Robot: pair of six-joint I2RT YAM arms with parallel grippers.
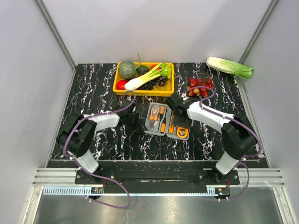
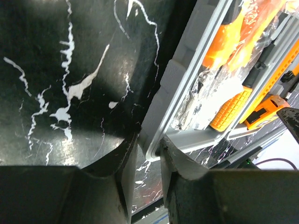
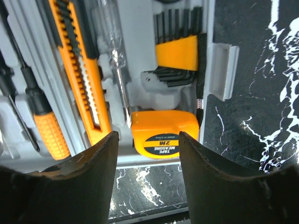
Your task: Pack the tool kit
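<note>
The grey tool kit case (image 1: 159,119) lies open in the middle of the black marble table, with orange-and-black tools in both halves. My left gripper (image 1: 139,122) is at its left edge. In the left wrist view its fingers (image 2: 149,142) are closed on the near corner of the grey case (image 2: 187,84). My right gripper (image 1: 182,120) hangs open and empty over the right half. In the right wrist view it (image 3: 148,140) straddles the yellow tape measure (image 3: 163,133) from above without touching it. An orange utility knife (image 3: 77,60) and hex keys (image 3: 177,51) sit in their slots.
A yellow tray (image 1: 117,85) of vegetables stands just behind the case. A bunch of red fruit (image 1: 200,86) lies at the back right, and a pale green cabbage (image 1: 230,66) in the far right corner. White walls enclose the table on three sides.
</note>
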